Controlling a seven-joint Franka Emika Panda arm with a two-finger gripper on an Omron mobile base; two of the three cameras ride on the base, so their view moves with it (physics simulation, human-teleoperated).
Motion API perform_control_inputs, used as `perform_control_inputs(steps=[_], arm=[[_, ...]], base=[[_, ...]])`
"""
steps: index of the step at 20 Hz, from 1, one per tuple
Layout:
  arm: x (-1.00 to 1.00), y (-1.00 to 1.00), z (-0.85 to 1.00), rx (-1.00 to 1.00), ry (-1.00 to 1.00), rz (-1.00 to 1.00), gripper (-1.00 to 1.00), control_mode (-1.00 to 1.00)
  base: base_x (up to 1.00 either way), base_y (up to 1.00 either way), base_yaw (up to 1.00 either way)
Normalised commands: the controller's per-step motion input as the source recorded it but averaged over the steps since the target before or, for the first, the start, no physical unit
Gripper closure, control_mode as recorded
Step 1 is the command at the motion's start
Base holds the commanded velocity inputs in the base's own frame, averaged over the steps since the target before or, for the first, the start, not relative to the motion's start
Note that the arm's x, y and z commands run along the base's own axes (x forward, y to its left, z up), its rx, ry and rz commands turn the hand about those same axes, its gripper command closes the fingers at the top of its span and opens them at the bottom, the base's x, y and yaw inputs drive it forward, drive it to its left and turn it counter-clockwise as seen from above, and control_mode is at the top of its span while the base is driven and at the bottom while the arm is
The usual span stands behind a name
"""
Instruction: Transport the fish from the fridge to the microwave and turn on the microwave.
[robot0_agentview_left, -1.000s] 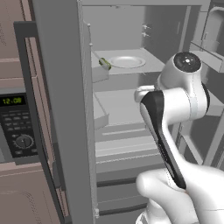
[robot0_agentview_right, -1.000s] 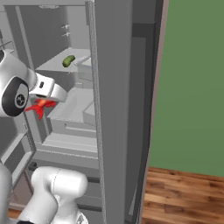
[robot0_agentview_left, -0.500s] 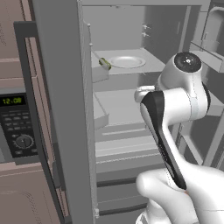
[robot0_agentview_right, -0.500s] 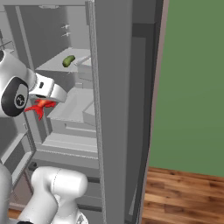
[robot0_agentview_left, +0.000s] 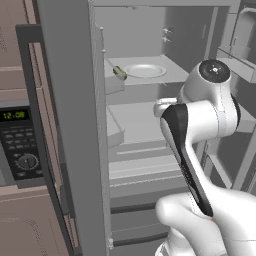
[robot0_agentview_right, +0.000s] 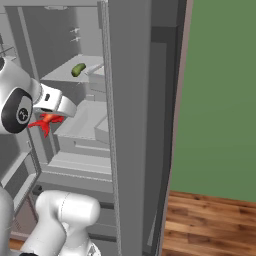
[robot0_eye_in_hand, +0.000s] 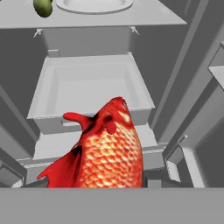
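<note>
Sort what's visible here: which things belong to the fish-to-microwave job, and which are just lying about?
Part of the job:
- fish, held in the gripper in front of the open fridge
- fridge, door open
- microwave, to the left of the fridge

Just lying about:
- small green vegetable on the upper shelf
- plate beside it
- empty drawer

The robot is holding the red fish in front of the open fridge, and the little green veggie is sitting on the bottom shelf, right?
Not quite. The green vegetable sits on the top shelf, beside a white plate, as the right base view shows. The rest is right: the fingers hold the red fish in front of the open fridge.
</note>
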Motion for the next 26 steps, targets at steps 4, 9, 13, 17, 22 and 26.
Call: perform_control_inputs(steps=[4,9,13,17,22,26], arm=[[0.00,0.00,0.00,0.00,0.00,0.00,1.00,-1.00],[0.00,0.00,0.00,0.00,0.00,0.00,1.00,-1.00],[0.00,0.00,0.00,0.00,0.00,0.00,1.00,-1.00],[0.00,0.00,0.00,0.00,0.00,0.00,1.00,-1.00],[0.00,0.00,0.00,0.00,0.00,0.00,1.00,1.00],[0.00,0.00,0.00,0.00,0.00,0.00,1.00,1.00]], base=[[0.00,0.00,0.00],[0.00,0.00,0.00],[0.00,0.00,0.00],[0.00,0.00,0.00],[0.00,0.00,0.00],[-0.03,0.00,0.00]])
